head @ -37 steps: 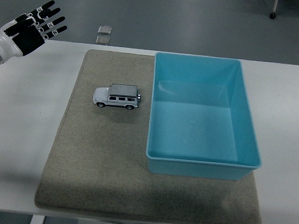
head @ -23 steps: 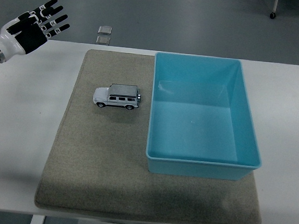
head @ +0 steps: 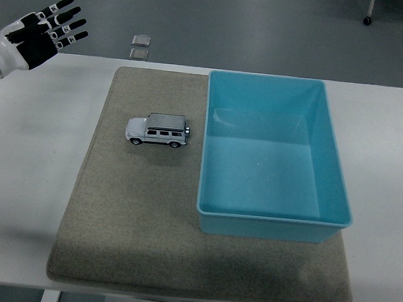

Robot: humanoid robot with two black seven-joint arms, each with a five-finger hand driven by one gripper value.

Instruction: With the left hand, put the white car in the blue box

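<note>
White car [head: 157,130], left of the blue box [head: 273,157], looks small, rigid, light; left hand [head: 37,32] spread, empty, should pinch its sides.

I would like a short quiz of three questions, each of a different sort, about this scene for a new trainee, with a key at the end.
1. True or false: the white car lies inside the blue box.
2. Multiple choice: the car stands on A) the bare white table, B) the grey-brown mat, C) the floor.
3. Fill in: the left hand, with fingers spread, holds ____.

Key: 1 false, the car is on the mat to the left of the box; 2 B; 3 nothing, it hangs over the table's far left corner, apart from the car.
</note>
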